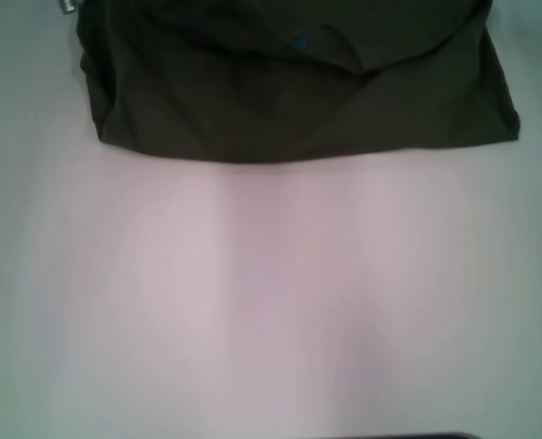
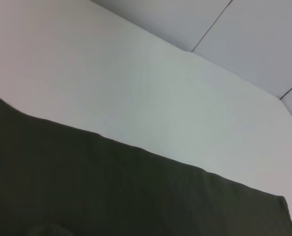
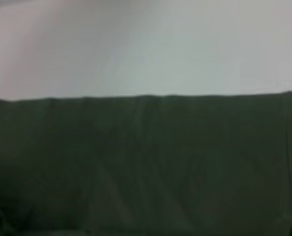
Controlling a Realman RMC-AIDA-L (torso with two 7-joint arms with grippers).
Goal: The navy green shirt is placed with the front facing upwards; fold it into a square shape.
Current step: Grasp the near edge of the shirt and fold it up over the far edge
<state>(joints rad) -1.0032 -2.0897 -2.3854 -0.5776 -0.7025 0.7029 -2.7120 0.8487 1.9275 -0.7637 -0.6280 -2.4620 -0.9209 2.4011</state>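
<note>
Head view. I see the navy green shirt [image 1: 298, 91] lying at the far side of the table [image 1: 271, 302], spanning most of the width and cut off by the far edge of the picture. Its near edge runs as a nearly straight line, bowed slightly toward me at the middle, with one rounded corner at the near left and a sharper corner at the near right. The cloth lies in more than one layer: a curved collar edge shows on top, right of centre, with a small blue label [image 1: 299, 43] just left of it. No pink lettering shows on the exposed surface. The near part of the table is bare pale surface. A small grey metallic object [image 1: 67, 5] shows at the far left corner, just beside the shirt's left edge; I cannot tell what it is.

Left wrist view. The shirt [image 2: 116, 191] fills one side of the picture as a flat dark panel with a straight edge and two visible corners, lying on the table [image 2: 136, 83]. Beyond the table edge is a floor [image 2: 254, 44] with thin dark seams.

Right wrist view. The shirt [image 3: 146, 162] appears as a broad flat band with a straight edge against the table [image 3: 146, 49]; faint creases cross the cloth.

Grippers. Neither the left nor the right gripper shows in any of the three views, so I cannot tell whether either is wide, narrow or gripping cloth.
</note>
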